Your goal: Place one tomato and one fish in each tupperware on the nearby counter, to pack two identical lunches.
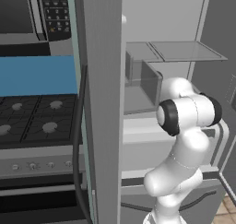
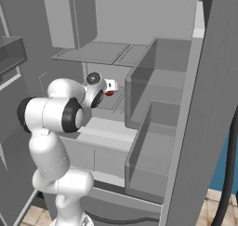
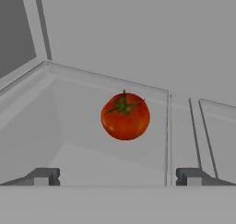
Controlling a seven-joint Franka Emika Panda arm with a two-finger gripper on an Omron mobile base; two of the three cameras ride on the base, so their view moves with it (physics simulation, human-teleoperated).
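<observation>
A red tomato [image 3: 125, 116] with a green stalk lies on a grey shelf inside the open fridge, near its back wall. My gripper [image 3: 117, 177] is open just in front of the tomato and apart from it, its two dark fingertips [image 3: 44, 177] spread wider than the tomato, with nothing between them. In the right base view the arm reaches into the fridge, and the gripper [image 2: 110, 86] is right beside a sliver of the tomato [image 2: 109, 93]. The fish, the tupperware and the counter are out of view.
The open fridge door [image 1: 101, 103] stands upright between the arm and the black gas stove [image 1: 37, 117]. Glass shelves [image 1: 184, 50] hang above the arm's elbow. Grey door bins [image 2: 158, 127] jut out on the right, close to the hand.
</observation>
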